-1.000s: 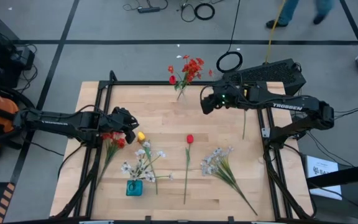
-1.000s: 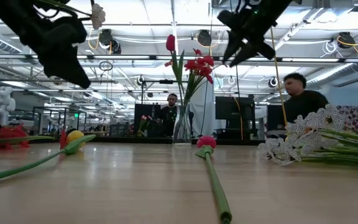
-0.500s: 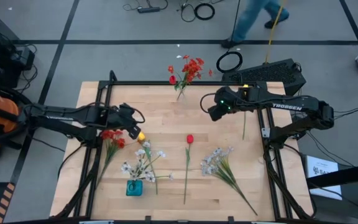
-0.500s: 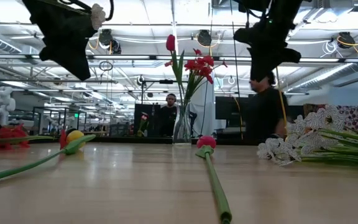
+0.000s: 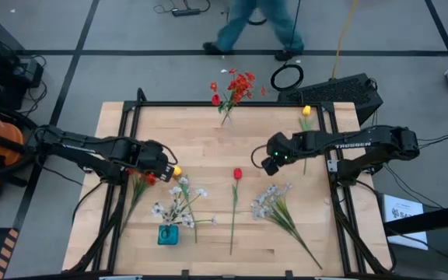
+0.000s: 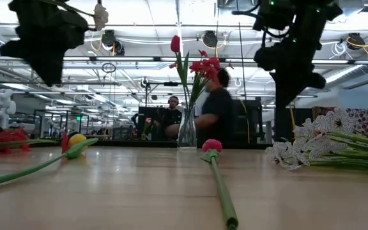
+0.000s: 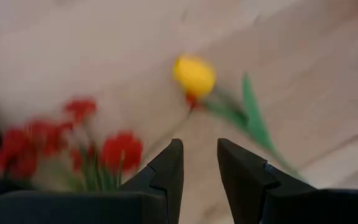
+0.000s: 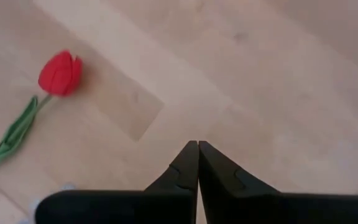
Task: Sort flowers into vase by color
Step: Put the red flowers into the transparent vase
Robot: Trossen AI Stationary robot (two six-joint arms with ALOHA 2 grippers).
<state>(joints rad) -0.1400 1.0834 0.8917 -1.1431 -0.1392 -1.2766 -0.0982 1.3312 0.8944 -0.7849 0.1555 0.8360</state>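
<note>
My left gripper [image 5: 164, 166] hangs open above the table's left part, over a red cluster [image 7: 104, 149] and a yellow tulip [image 7: 194, 74] that lie flat there. My right gripper [image 5: 269, 163] is shut and empty, above bare wood right of a red tulip [image 8: 59, 73] that lies with its stem [image 5: 233, 218] toward the near edge. Sprays of white blossoms [image 5: 273, 202] lie at the near right. A second yellow tulip [image 5: 306, 112] lies by the right arm. A clear vase [image 5: 225, 117] at the far edge holds red flowers [image 5: 239, 84]. A blue vase [image 5: 167, 235] holds white blossoms [image 5: 177, 204].
A black frame [image 5: 208, 104] runs round the table's edges. Beyond the far edge lie cables and a dark box [image 5: 341, 92], and a person [image 5: 255, 23] walks past. In the low view a person [image 6: 216, 108] shows behind the clear vase.
My right gripper has moved from near the clear vase toward the table's near edge and downward, and has shut with nothing in it. The yellow tulip at the right has come into sight from under its arm. My left gripper has shifted slightly toward the near edge.
</note>
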